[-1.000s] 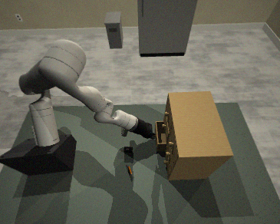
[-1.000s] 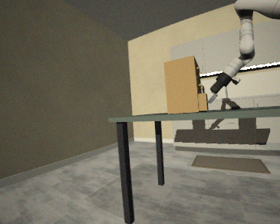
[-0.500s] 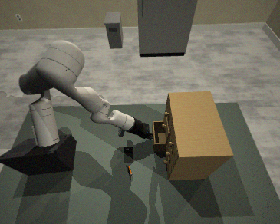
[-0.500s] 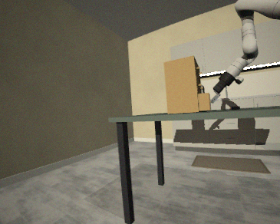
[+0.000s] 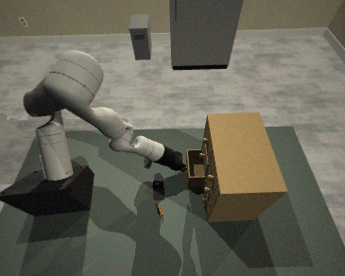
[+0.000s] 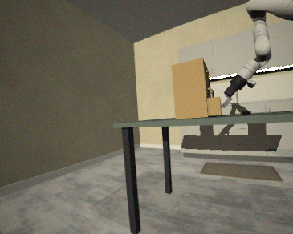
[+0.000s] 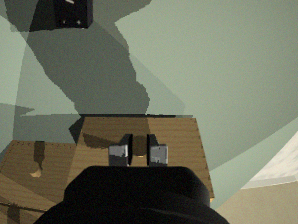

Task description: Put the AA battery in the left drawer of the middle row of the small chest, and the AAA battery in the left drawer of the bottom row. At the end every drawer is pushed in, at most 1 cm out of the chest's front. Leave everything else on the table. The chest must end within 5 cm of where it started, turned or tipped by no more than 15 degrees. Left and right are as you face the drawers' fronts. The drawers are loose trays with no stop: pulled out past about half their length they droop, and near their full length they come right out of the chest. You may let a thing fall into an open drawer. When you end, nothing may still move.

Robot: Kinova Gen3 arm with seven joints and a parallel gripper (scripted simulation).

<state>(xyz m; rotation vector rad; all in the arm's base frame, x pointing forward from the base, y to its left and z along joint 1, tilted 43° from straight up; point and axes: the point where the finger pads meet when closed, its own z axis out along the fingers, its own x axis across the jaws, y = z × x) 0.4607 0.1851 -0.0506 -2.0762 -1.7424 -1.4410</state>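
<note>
One orange battery (image 5: pixel 160 210) lay on the table, nearer the base than your hand and to its right, AA or AAA you couldn't tell; the other you couldn't make out; your gripper (image 5: pixel 184 168) (image 6: pixel 225 103) (image 7: pixel 139 144) was narrow, closed about the knob (image 7: pixel 140 145) of the open bottom-left drawer (image 5: pixel 196 181) (image 6: pixel 214 106) (image 7: pixel 172 131); both placings and the closing remained.
</note>
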